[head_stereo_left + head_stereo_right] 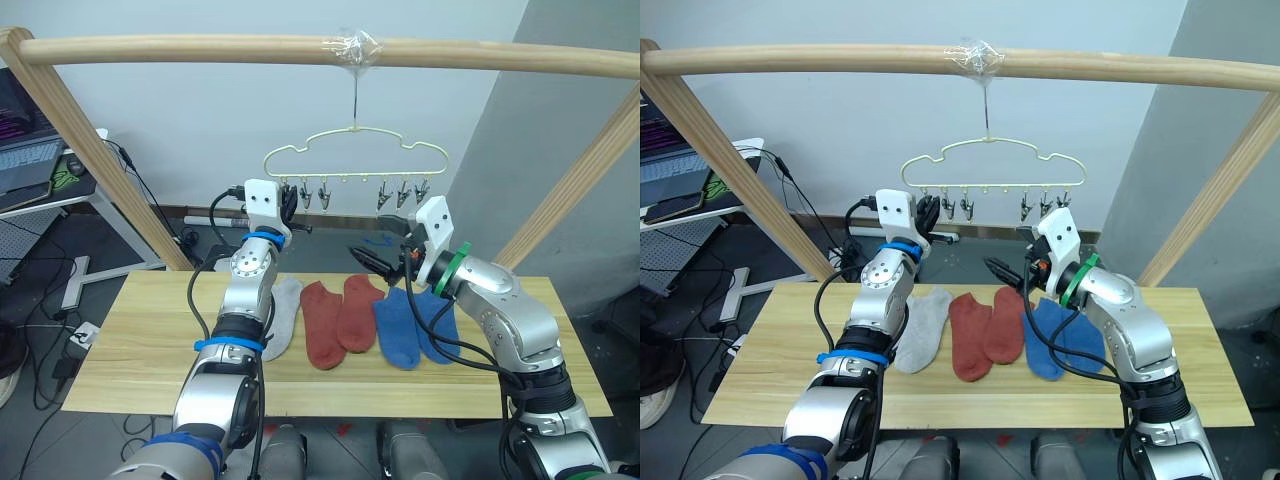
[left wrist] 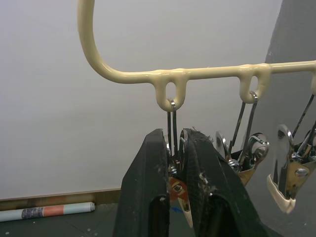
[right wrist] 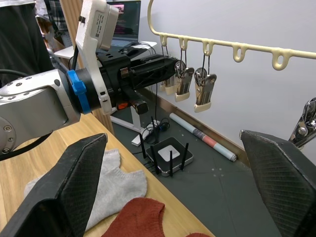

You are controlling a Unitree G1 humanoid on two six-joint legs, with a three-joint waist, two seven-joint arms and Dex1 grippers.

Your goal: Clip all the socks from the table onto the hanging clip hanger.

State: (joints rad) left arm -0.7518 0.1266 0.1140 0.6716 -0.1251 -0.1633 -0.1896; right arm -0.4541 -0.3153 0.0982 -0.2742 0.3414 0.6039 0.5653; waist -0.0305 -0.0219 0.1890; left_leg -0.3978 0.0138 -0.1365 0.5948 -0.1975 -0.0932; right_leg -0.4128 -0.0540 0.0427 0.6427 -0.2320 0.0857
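Pinching the end clip (image 2: 174, 163) of the hanger (image 1: 355, 152) with my left tool (image 2: 175, 168), fingers clamped on it; my right tool (image 3: 168, 197) gapes wide over the counter (image 1: 130, 350), where socks (image 1: 340, 315) lie side by side

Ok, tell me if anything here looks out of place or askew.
Nothing stands out. The socks lie flat in a row on the table, the clip hanger hangs level, and the left gripper pinches its end clip while the right gripper is open.
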